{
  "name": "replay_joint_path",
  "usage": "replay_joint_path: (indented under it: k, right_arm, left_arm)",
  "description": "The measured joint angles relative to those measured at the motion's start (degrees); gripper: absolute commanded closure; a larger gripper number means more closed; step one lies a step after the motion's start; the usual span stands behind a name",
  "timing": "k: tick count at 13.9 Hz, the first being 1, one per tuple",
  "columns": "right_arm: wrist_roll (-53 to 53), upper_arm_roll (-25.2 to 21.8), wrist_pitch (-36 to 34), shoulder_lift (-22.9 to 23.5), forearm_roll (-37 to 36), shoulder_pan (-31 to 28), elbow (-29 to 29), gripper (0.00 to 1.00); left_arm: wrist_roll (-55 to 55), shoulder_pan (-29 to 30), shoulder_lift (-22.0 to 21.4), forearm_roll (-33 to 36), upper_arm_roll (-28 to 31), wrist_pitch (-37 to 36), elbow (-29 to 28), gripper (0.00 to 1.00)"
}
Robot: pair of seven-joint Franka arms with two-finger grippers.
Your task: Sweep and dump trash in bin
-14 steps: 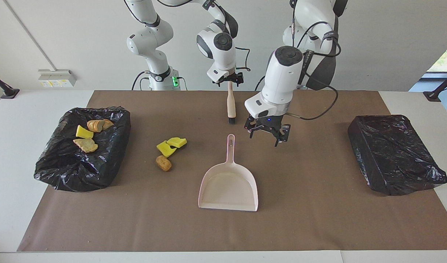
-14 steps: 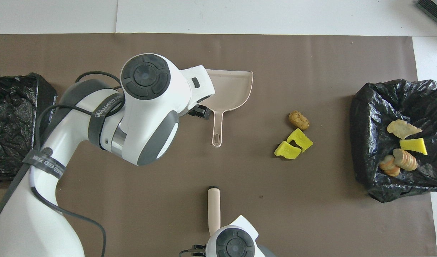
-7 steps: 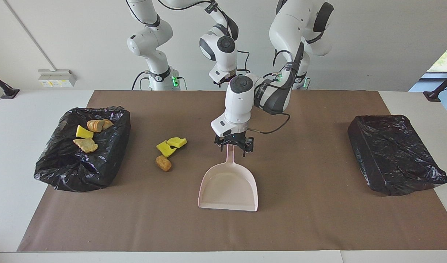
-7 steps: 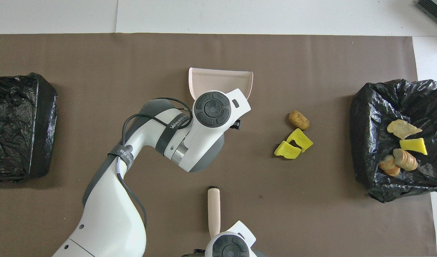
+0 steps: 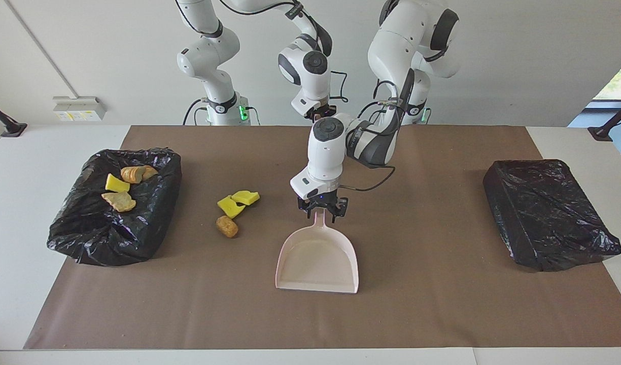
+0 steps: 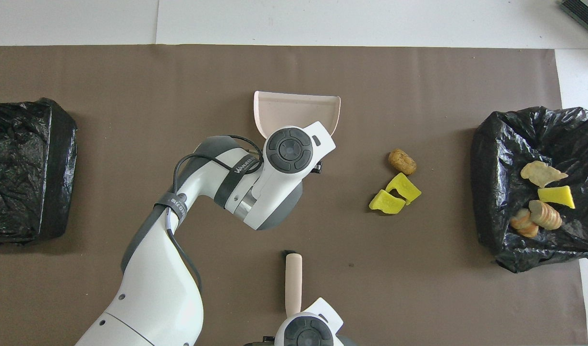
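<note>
Two yellow foam wedges, left claw closing on smooth pink dustpan, right claw clenched on brush.

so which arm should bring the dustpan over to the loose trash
Left: the left gripper is already down on the dustpan handle, while the right gripper is at the brush.
</note>
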Motion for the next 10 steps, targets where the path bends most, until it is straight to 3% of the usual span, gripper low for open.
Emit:
replay_joint_path:
  k: [5, 7, 10]
  right_arm:
    - [-0.22, -0.49, -3.46, -1.21, -0.48, -0.81, 0.84, 1.00]
    - [-0.72, -0.69, -7.66, -3.67, -2.38, -2.75, 1.32, 1.00]
    - [-2.82, -0.80, -13.78, -7.63, -5.76, -6.15, 1.42, 1.00]
  left_arm:
    - [-1.53, 0.00, -0.27, 1.75, 0.09, 0.65, 0.29, 0.78]
    - [-1.48, 0.05, -0.52, 3.00, 0.19, 0.66, 0.30, 1.00]
    - [0.37, 0.18, -1.06, 8.80, 0.22, 0.65, 0.34, 1.00]
